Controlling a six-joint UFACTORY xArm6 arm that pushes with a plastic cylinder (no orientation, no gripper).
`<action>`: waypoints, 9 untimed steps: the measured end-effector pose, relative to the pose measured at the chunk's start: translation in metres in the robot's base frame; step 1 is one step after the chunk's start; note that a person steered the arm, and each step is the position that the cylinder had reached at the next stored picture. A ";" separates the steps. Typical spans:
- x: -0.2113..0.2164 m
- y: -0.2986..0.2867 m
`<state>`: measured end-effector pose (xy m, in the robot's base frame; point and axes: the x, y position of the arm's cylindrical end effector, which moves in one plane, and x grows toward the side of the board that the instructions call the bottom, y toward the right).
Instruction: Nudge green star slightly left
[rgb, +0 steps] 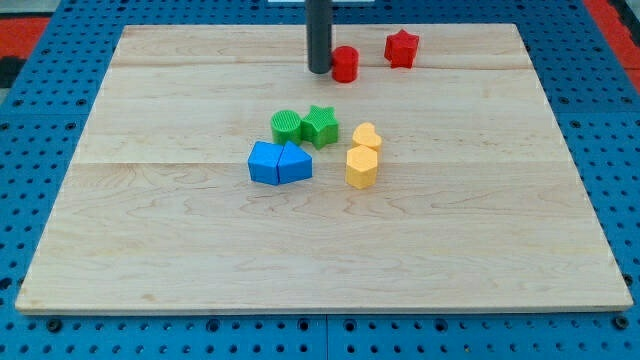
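Note:
The green star (321, 125) sits near the middle of the wooden board (150, 250), touching a green round block (286, 126) on its left. My tip (319, 71) is near the view's top, above the green star and well apart from it. The tip stands right beside a red cylinder (345, 64), on its left.
A red star (401, 48) lies at the view's top right. A blue cube (265, 163) and a blue triangular block (294, 163) sit together just below the green blocks. A yellow heart (367, 136) and a yellow hexagon (361, 168) lie right of the green star.

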<state>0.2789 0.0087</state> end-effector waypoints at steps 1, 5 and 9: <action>0.000 0.018; 0.066 0.016; 0.093 0.030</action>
<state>0.3723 0.0388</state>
